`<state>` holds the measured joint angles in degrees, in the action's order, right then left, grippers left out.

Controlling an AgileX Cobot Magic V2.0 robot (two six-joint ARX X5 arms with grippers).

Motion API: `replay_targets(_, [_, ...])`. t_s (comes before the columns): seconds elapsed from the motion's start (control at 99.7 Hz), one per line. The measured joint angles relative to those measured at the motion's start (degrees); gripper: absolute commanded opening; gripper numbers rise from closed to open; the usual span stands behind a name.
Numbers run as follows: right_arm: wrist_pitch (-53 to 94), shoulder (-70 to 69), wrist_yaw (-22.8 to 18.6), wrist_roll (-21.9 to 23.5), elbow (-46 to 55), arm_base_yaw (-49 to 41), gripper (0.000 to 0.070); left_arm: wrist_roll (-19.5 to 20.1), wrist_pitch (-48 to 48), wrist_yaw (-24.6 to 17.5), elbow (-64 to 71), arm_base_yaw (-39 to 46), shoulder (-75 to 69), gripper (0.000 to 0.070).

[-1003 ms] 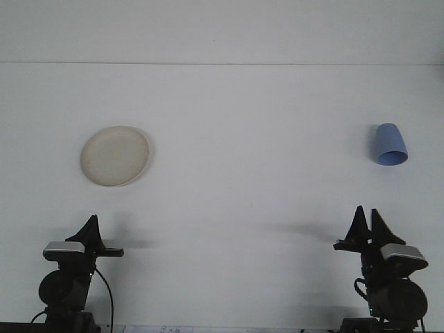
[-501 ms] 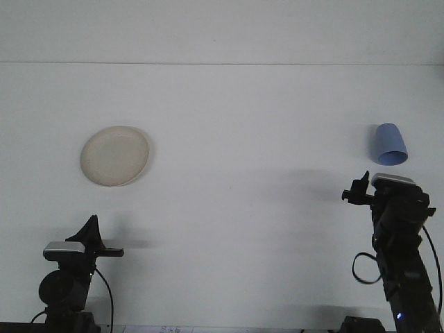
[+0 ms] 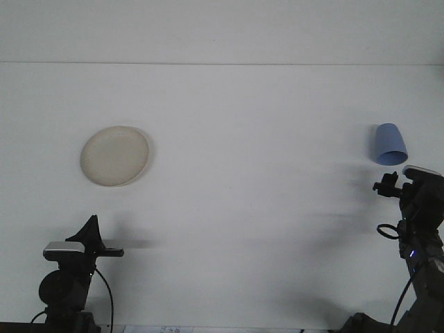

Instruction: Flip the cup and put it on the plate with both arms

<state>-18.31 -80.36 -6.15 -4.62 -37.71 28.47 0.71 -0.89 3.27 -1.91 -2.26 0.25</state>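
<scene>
A light-blue cup (image 3: 390,144) rests on the white table at the far right, its narrow end pointing away and its wider end toward me. The cream plate (image 3: 114,155) lies flat at the left. My right gripper (image 3: 386,184) is at the right edge, just below and in front of the cup, not touching it. The wrist camera and arm hide most of the right gripper. At the bottom left my left gripper (image 3: 91,223) points up, shut and empty, well below the plate.
The table's far edge (image 3: 222,64) runs along the top against a white wall. A cable (image 3: 107,295) hangs beside the left arm's base.
My right arm has come down from its rest pose and swung forward and right, bringing its gripper close under the cup. The left arm, cup and plate have not moved.
</scene>
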Motion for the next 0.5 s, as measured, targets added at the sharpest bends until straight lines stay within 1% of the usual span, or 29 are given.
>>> replay_targets(0.13, [-6.4,-6.86,-3.78,-0.11,-1.33,1.27,0.0511,0.0,0.0,0.0,0.0,0.0,0.0,0.0016])
replay_targets(0.301, [-8.24,-16.7,-4.83,-0.55,-8.5,1.31,0.0494,0.0,0.0,0.0,0.0,0.0,0.0,0.0016])
replay_targets(0.381, [-8.24,-21.46,-6.23,-0.81,-12.74,1.27,0.049,0.0,0.0,0.0,0.0,0.0,0.0,0.0016])
replay_targets(0.501, [-8.28,-26.93,-7.37,-1.16,-18.23,1.27,0.0444,0.0,0.0,0.0,0.0,0.0,0.0,0.0016])
